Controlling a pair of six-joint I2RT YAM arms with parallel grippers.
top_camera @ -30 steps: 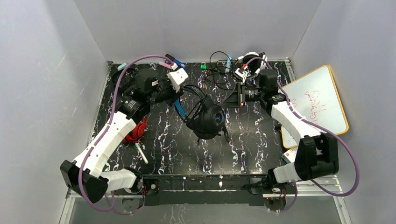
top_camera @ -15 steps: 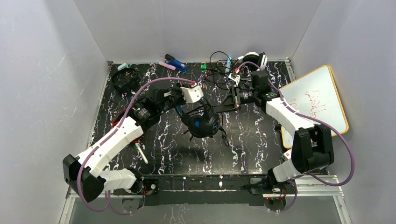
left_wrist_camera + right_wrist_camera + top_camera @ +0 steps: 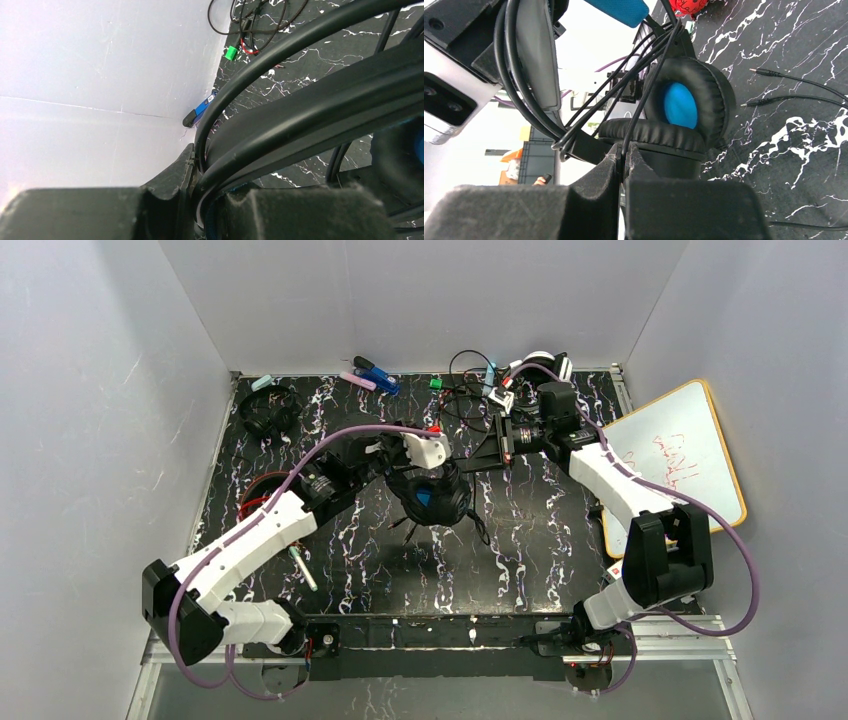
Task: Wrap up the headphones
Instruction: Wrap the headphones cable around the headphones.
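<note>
Grip is being applied by the left pincer to the black headphones with blue cups, at the middle of the desk; their thin cable is being pinched between the closed fingers of the right pincer.

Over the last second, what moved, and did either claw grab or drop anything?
The left claw turned and shifted slightly near the middle, now over the blue-banded headphones, which bunched up and shifted slightly left. The right claw edged left and back, its cable pinched. No grab or release visible. The red headphones, black pair and whiteboard stayed put.
</note>
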